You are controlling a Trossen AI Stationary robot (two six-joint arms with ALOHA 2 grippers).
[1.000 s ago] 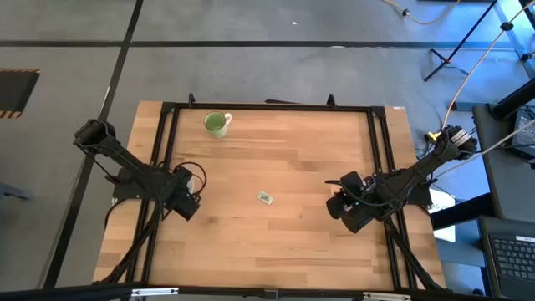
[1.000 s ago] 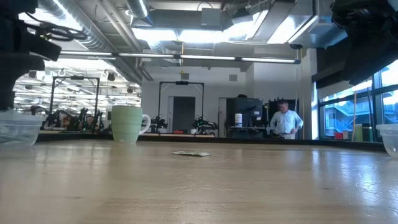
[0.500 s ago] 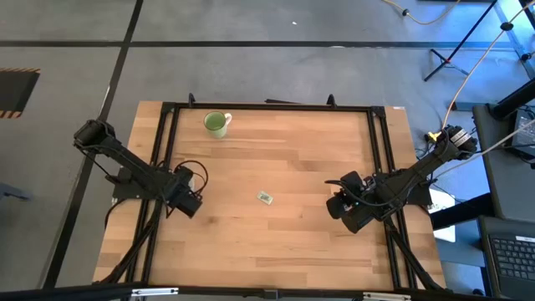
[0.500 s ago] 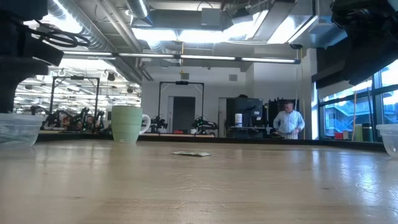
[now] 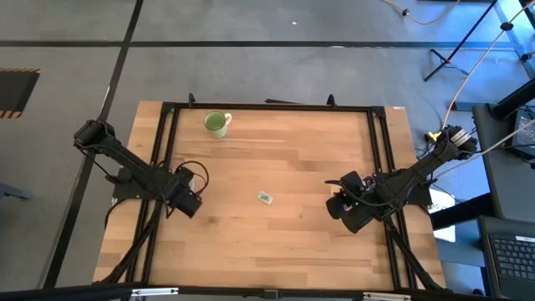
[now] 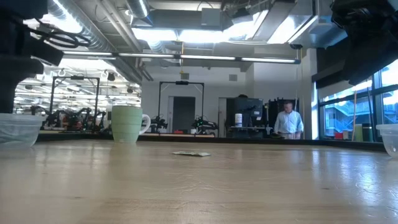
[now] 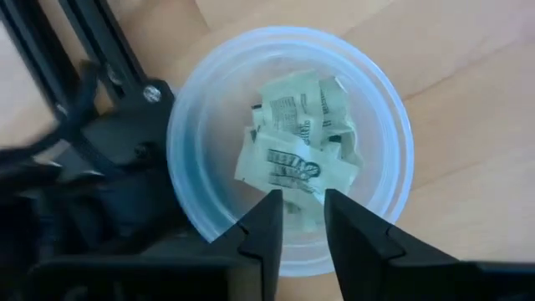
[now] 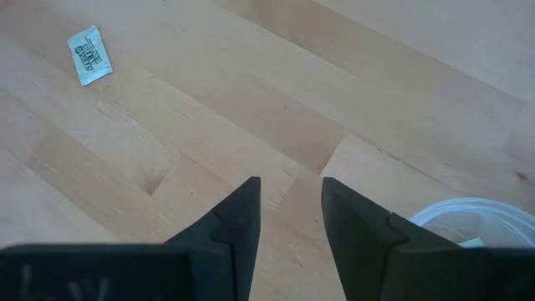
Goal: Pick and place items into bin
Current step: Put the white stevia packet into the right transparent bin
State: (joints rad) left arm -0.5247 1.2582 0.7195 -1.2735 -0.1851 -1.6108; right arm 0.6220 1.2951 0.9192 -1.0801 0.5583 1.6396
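Note:
One light green and white packet (image 5: 266,197) lies flat on the wood near the table's middle; it also shows in the right wrist view (image 8: 89,54) and the low view (image 6: 191,153). Several more packets (image 7: 294,142) lie heaped in a clear plastic bowl (image 7: 386,109) at the table's left side (image 6: 17,128). My left gripper (image 7: 303,219) hovers open above that bowl, holding nothing. My right gripper (image 8: 291,209) hovers open over bare wood at the table's right side (image 5: 343,206), well away from the lone packet.
A light green mug (image 5: 216,124) stands near the far left corner. A second clear bowl (image 8: 468,219) sits by my right gripper, at the table's right edge (image 6: 390,138). A black frame rail (image 5: 380,159) runs around the table. A person (image 6: 287,122) stands far behind.
My left arm has stayed above the left bowl. The lone packet has kept its place. The person in the background has moved about a little.

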